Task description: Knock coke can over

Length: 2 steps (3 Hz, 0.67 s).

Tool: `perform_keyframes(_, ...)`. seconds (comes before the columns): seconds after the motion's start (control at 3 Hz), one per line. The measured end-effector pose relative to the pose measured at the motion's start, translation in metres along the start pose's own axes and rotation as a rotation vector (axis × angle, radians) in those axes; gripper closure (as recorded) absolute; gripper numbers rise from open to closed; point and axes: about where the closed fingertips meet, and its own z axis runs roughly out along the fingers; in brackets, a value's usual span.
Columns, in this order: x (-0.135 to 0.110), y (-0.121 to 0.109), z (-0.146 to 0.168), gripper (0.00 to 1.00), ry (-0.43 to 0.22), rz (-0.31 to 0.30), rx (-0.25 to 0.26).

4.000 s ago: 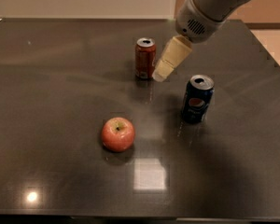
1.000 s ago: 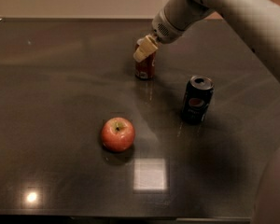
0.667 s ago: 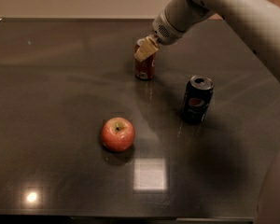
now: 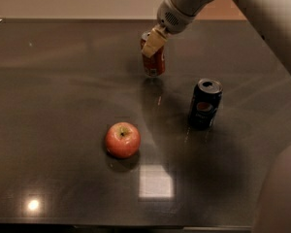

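The coke can [image 4: 154,62], red with white lettering, is held just above the far middle of the dark table [image 4: 63,81] and leans with its top toward the left. My gripper [image 4: 153,41] comes down from the upper right, its tan fingers closed around the can's upper part, covering most of the rim. The gripper is shut and holds the coke can.
A dark blue Pepsi can [image 4: 205,104] stands upright to the right of the coke can and nearer the front. A red apple [image 4: 122,140] sits in front at the middle. My arm fills the right edge. A bright light reflection [image 4: 155,181] lies near the front.
The gripper has moved left and down onto the coke can's top and closed on it. The can now leans a little to the left. The apple and the Pepsi can have not moved.
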Motion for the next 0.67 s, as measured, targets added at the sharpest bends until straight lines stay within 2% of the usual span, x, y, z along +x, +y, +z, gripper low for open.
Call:
perform_keyframes(0.33, 0.008, 0.011, -0.016, 1.00, 0.148, -0.129, -0.027)
perform_keyframes(0.67, 0.024, 0.027, -0.025, 1.00, 0.291, -0.258, -0.082)
